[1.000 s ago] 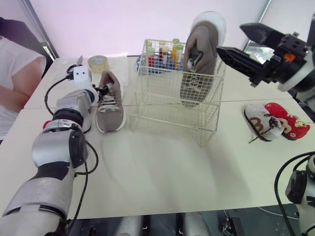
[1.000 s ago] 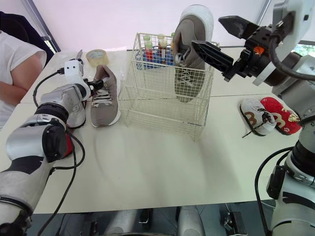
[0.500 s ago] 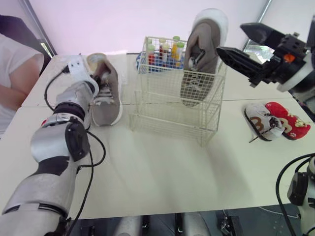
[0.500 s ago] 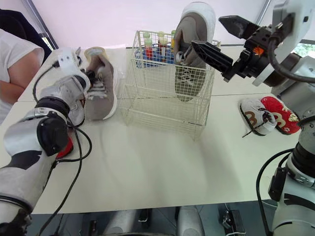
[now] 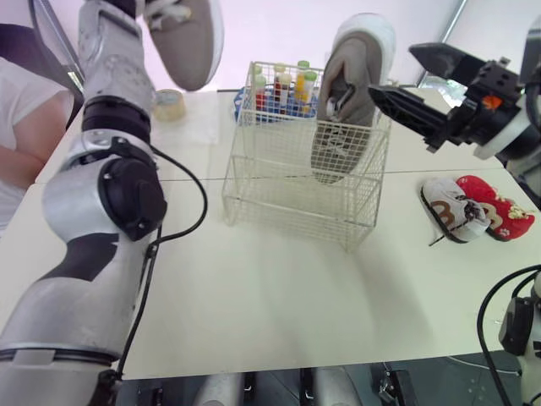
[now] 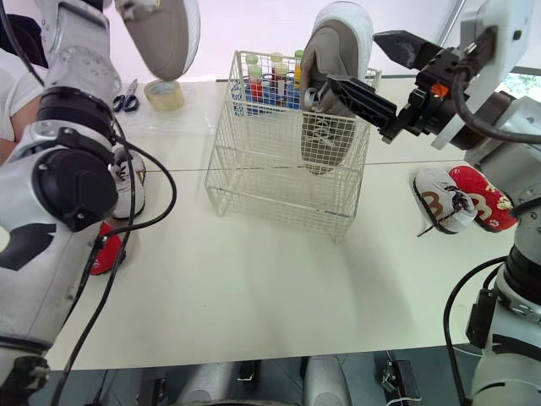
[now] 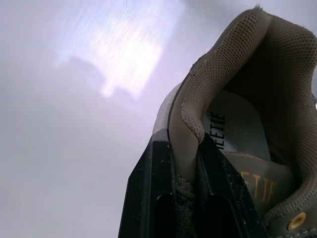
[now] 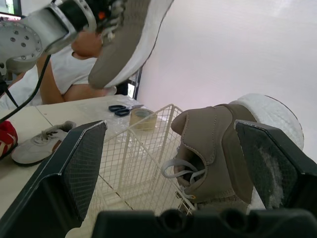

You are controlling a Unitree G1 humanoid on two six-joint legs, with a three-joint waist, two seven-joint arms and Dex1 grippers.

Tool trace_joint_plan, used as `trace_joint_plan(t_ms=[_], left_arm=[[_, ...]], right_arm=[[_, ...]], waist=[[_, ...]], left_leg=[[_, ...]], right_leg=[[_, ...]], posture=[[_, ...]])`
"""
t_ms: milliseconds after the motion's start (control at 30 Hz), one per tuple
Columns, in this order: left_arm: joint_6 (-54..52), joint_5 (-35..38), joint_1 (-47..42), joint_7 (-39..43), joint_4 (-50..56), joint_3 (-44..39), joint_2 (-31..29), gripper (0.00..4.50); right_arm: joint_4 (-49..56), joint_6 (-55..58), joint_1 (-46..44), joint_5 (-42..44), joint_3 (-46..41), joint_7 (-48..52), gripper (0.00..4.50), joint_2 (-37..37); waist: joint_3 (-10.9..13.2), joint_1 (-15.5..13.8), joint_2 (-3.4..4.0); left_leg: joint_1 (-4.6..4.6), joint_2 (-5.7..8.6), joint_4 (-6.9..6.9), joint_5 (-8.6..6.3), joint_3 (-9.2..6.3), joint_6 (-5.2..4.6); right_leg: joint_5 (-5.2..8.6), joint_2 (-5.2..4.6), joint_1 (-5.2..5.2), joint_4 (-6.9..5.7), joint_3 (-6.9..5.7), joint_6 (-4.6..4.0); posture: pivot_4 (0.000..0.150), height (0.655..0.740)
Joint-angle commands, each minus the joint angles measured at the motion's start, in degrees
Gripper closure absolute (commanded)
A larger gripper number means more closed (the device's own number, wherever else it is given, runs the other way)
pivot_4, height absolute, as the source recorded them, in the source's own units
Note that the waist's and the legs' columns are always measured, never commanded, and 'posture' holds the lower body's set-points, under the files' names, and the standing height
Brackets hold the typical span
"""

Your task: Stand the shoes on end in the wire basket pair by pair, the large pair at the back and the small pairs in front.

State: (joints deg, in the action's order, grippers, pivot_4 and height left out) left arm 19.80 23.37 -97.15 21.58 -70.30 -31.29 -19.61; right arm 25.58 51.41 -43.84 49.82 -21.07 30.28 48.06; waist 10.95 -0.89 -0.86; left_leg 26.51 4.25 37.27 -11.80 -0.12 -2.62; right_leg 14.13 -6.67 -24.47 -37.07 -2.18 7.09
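Clamping one grey shoe [image 5: 188, 38] aloft is the left gripper [image 7: 184, 148]; right gripper [image 5: 396, 72] spread.

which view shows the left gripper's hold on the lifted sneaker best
The left wrist view: the left gripper pinches the taupe sneaker by the side of its collar, close up. The eye views show its sole and side held high; the right wrist view shows the sole from afar.
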Motion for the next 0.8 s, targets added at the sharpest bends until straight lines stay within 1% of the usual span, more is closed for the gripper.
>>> trace_joint_plan(t_ms=[33,100,167,300,400,500,633,800], left_arm=[[8.2,1.0,-3.4,6.1,3.6,1.3,4.2,4.43],[11.1,1.3,-3.6,8.8,3.8,1.7,6.2,4.43],[17.8,0.3,-3.2,11.1,4.3,3.1,9.9,4.43],[26.8,-1.1,-2.4,12.1,3.6,4.5,14.1,4.43],[33.4,-4.1,-1.3,10.7,2.2,6.9,17.6,4.43],[36.6,-6.8,-0.4,9.1,0.5,8.7,19.1,4.43],[38.0,-11.9,1.6,3.4,-1.9,11.7,20.1,4.43],[36.9,-16.1,3.1,-3.3,-3.4,13.9,20.6,4.43]], right_arm=[[2.4,-1.0,0.2,0.8,-2.2,-1.2,0.00,1.1],[2.8,-0.9,0.4,1.3,-2.4,-1.7,0.00,1.2],[3.7,-0.6,0.9,1.9,-3.0,-2.6,0.00,1.3],[5.3,-0.1,1.5,3.1,-3.4,-4.6,0.00,1.5],[6.8,0.9,2.4,4.5,-4.3,-6.2,0.00,2.1],[7.9,1.5,2.8,5.6,-4.6,-7.7,0.00,2.6],[10.0,2.7,3.8,8.2,-5.5,-10.4,0.00,3.6],[11.4,4.1,4.2,12.6,-6.9,-13.5,0.00,4.8]], waist=[[0.0,-0.1,0.00],[0.0,0.0,0.00],[0.0,0.1,-0.01],[0.0,0.2,-0.01],[0.0,0.1,-0.01],[0.0,0.0,-0.01],[0.0,0.0,-0.01],[0.0,0.0,-0.01]], left_leg=[[0.00,0.00,0.03,0.00,0.00,-0.02],[0.00,0.03,0.07,0.00,0.01,-0.08],[0.01,0.03,0.08,0.01,0.01,-0.12],[0.00,0.03,0.07,0.01,0.02,-0.14],[-0.02,0.02,0.07,0.00,0.02,-0.16],[-0.02,0.01,0.09,0.02,0.03,-0.21],[-0.04,0.01,0.14,0.03,0.03,-0.27],[-0.02,0.01,0.14,0.04,0.03,-0.30]], right_leg=[[-0.01,-0.01,0.03,0.01,-0.01,0.02],[-0.03,-0.01,0.05,0.02,-0.02,0.05],[-0.04,0.00,0.05,0.01,-0.02,0.07],[-0.04,0.00,0.05,0.01,-0.02,0.07],[-0.04,0.00,0.05,-0.01,-0.01,0.07],[-0.04,0.00,0.06,-0.02,-0.01,0.07],[-0.04,0.01,0.11,-0.02,-0.02,0.08],[-0.06,0.06,0.10,-0.03,-0.02,0.09]], posture=[[0.150,0.7400],[0.150,0.7400],[0.150,0.7400],[0.150,0.7400],[0.150,0.7400],[0.150,0.7400],[0.150,0.7400],[0.150,0.7400]])
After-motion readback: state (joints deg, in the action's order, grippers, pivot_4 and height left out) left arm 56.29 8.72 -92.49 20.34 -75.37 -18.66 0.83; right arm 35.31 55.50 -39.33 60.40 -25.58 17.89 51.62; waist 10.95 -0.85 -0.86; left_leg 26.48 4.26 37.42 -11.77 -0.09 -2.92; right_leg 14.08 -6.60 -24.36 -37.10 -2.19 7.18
